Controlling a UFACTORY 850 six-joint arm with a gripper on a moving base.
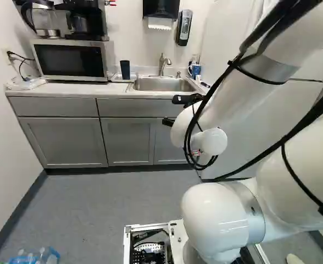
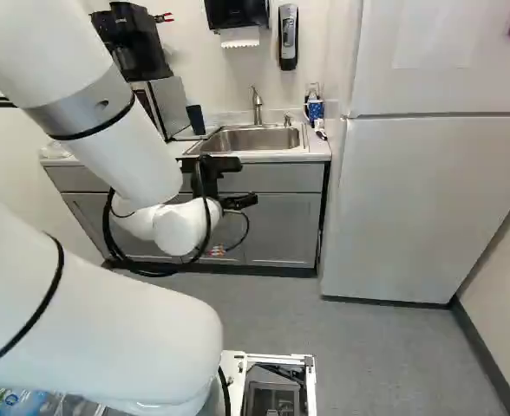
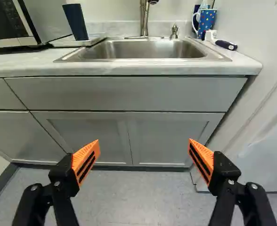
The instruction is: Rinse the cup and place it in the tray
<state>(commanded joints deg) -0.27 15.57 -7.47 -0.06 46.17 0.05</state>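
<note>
the counter (image 3: 30, 63) carried the sink (image 3: 143, 49), with the dark cup (image 3: 76, 21) on the tray (image 3: 65, 43) beside it, presumably for draining. i had the hand (image 3: 144, 148) short of the cabinets, fingers apart and empty, likely for approach clearance.

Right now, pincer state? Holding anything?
Pincer: open, fingers wide apart, nothing between them; it points at the cabinet fronts below the sink.
</note>
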